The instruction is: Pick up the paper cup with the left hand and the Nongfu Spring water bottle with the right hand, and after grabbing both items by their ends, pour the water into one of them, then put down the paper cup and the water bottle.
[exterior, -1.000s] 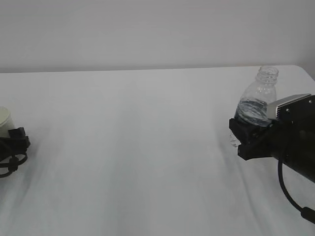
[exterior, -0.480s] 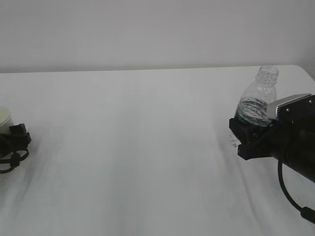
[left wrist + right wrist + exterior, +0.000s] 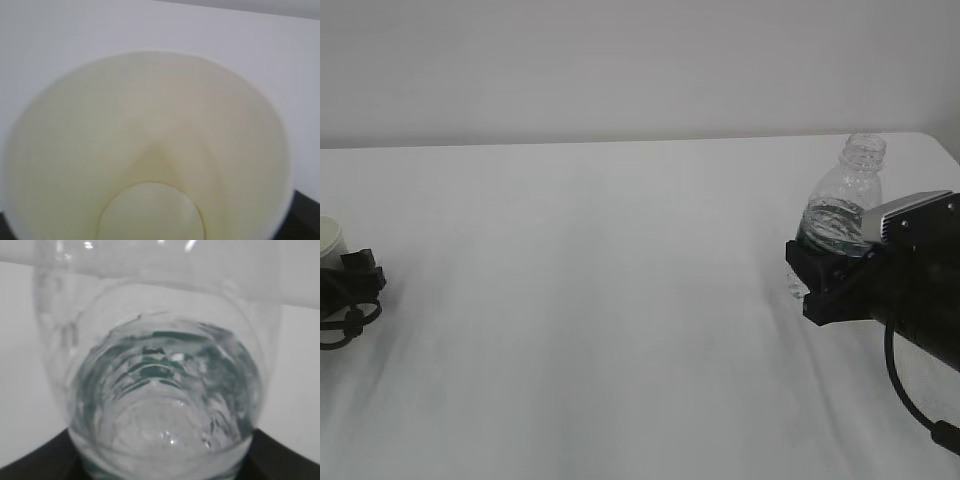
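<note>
Two grips I read: my right hand (image 3: 812,272) clamps the Nongfu Spring water bottle (image 3: 840,215) low, at right. It's sloshy, thin-walled, crushable. My left hand's (image 3: 348,285) jaws stand wide around the flimsy paper cup (image 3: 328,240); grip unclear.

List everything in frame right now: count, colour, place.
paper cup: 1, white outside, cream inside, far left edge of the table, upright; looks empty in the left wrist view
water bottle: 1, clear plastic, no cap, right side of the table, upright, partly filled
water: clear, in the lower part of the bottle
table: 1, white, fills the exterior view
wall: pale grey, behind the table
left gripper: 1, black, at the cup on the far left; jaws not clearly visible
right gripper: 1, black, closed around the bottle's lower body
cables: 2, black, one hanging under the right arm, one looped at the left gripper
</note>
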Robot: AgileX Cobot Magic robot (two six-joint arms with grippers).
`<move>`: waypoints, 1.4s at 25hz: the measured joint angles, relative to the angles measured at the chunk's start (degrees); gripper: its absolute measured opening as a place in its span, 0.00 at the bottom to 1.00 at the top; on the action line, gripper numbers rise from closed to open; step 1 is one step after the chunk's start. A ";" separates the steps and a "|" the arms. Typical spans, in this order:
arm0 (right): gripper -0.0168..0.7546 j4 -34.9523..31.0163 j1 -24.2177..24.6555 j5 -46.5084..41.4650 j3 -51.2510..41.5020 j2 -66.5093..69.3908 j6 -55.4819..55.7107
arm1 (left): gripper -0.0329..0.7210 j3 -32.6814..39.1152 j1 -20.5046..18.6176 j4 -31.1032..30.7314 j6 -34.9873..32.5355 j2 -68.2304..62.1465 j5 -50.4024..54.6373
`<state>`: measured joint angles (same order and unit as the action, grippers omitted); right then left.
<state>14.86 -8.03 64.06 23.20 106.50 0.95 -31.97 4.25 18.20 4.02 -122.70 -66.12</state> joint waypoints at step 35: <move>0.57 0.00 0.00 0.00 0.00 0.00 0.00 | 0.68 0.00 0.00 -15.50 0.03 4.17 -0.08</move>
<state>14.86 -8.03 64.06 23.20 106.50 0.95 -31.97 4.25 2.69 4.04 -118.53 -66.21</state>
